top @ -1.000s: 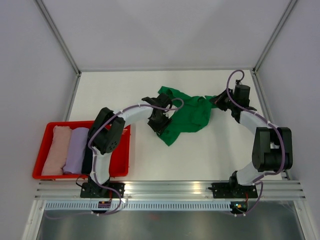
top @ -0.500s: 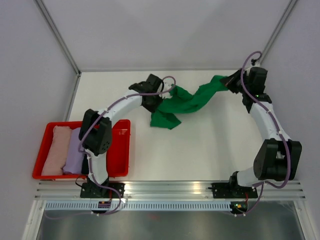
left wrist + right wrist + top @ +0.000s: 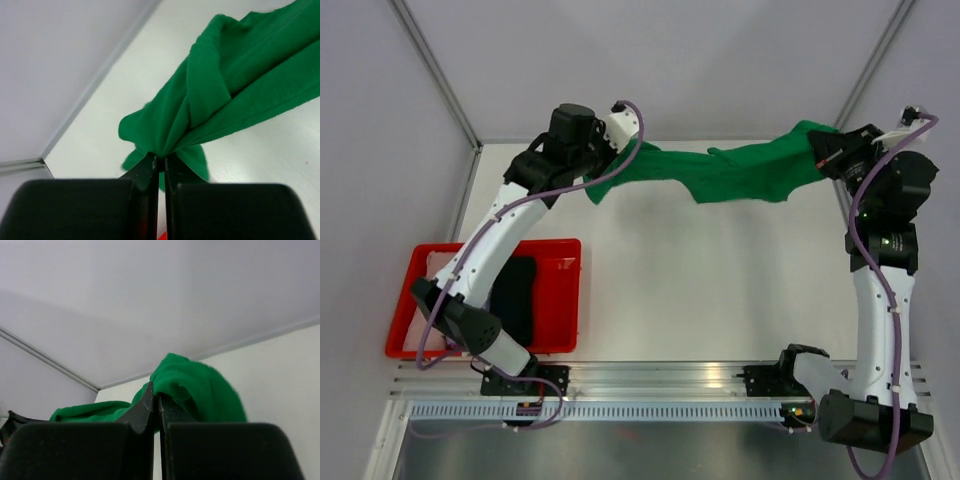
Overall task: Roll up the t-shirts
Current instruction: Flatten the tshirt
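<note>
Now, top view: I am holding the green shirt [image 3: 730, 170] stretched in the air between both arms, over the far side of the table [image 3: 700, 300]. It is sagging slightly mid-span and hanging as a broad, loose drape.
Top view, left gripper [image 3: 608, 165]: it is clamping the shirt's left end near the back-left corner.
Top view, right gripper [image 3: 828, 157]: it is clamping the right end, close to the right wall.
Top view, only here: I am getting the whole span, plus the red tray [image 3: 560, 250] with a black shirt [image 3: 515, 295] in it, the left arm covering part of it.
Left wrist: the jaws are pinching shut on a gathered knot of cloth [image 3: 215, 95], folds fanning out from the tips. Only this view is showing how small that bite is.
Left wrist, risk: if I am pulling the arms further apart, I judge this nip could slip free and the shirt would drop.
Right wrist: the jaws are closed on a rounded fold [image 3: 195, 385], with wall behind. I cannot tell from here which part of the shirt it is.
Right wrist, risk: laying the shirt down this loosely draped, I am likely getting a creased sheet that rolls unevenly.
</note>
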